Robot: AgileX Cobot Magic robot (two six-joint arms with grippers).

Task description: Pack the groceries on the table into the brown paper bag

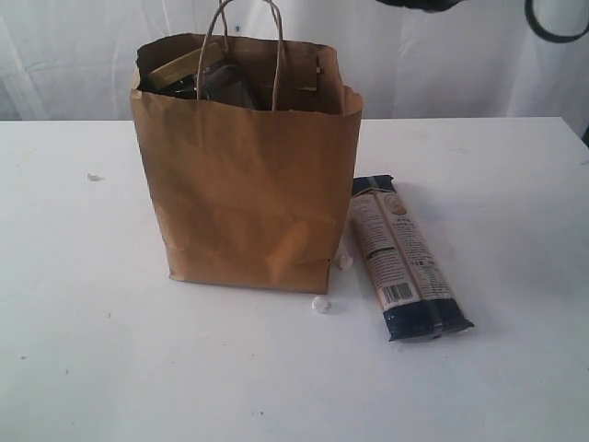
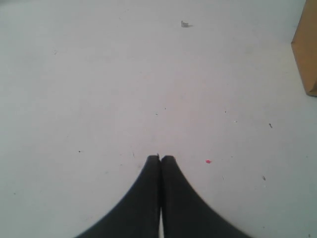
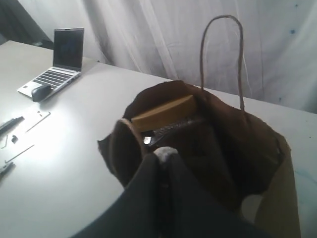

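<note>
The walls of the brown paper bag (image 1: 244,193) hide nearly all it holds. We see only a gold-brown edge (image 1: 175,72) and a dark top (image 1: 221,83) at the rim, and cannot name either. From the right wrist, the right gripper (image 3: 162,154) covers part of the bag's mouth. The left wrist view cuts the bag to one corner. The print on the long dark-blue noodle packet (image 1: 405,262) is too small to read. Dark shapes (image 1: 419,4) are cut off by the exterior view's top edge.
</note>
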